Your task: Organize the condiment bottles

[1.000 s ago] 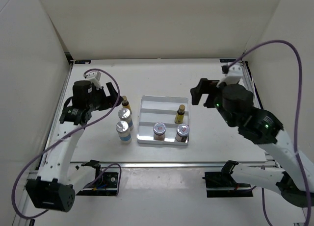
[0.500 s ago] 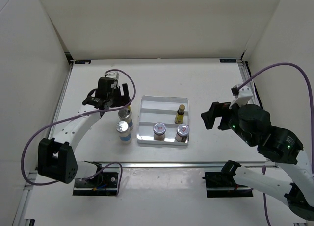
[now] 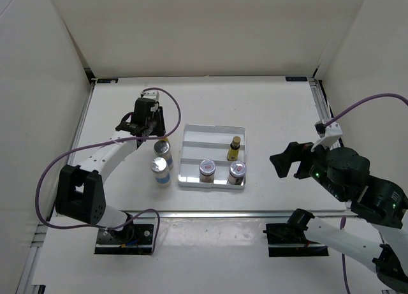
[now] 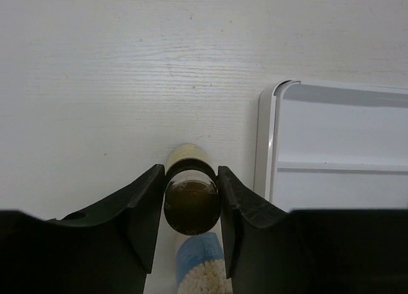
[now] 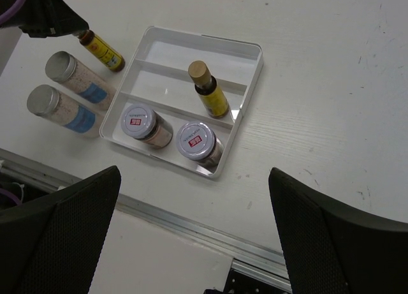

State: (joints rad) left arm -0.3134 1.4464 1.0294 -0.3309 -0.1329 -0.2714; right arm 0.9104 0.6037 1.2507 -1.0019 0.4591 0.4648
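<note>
Bottle [image 4: 192, 201], slim yellow, tan cap: pinched between left jaws, standing on worktop [image 4: 95, 83]; tray [image 4: 271, 147] just right of jaws, probably its destination. Right jaws spread wide, empty, parked clear.

I can read nothing on my feeds. The squat jars [image 5: 141, 125] carry red marks on their lids, too small to make out; the blue labels on the white bottles [image 5: 80, 115] are blurred.

White tray [image 5: 250, 67] holding slim yellow bottle [image 5: 208, 90] and two red-marked jars [image 5: 141, 125] [image 5: 197, 142], two silver-capped bottles [image 5: 71, 74] [image 5: 58, 109] beside it, second yellow bottle [image 5: 104, 53] under left gripper [image 5: 75, 30], right gripper [image 5: 194, 174] fingers [image 5: 70, 236] wide apart
</note>
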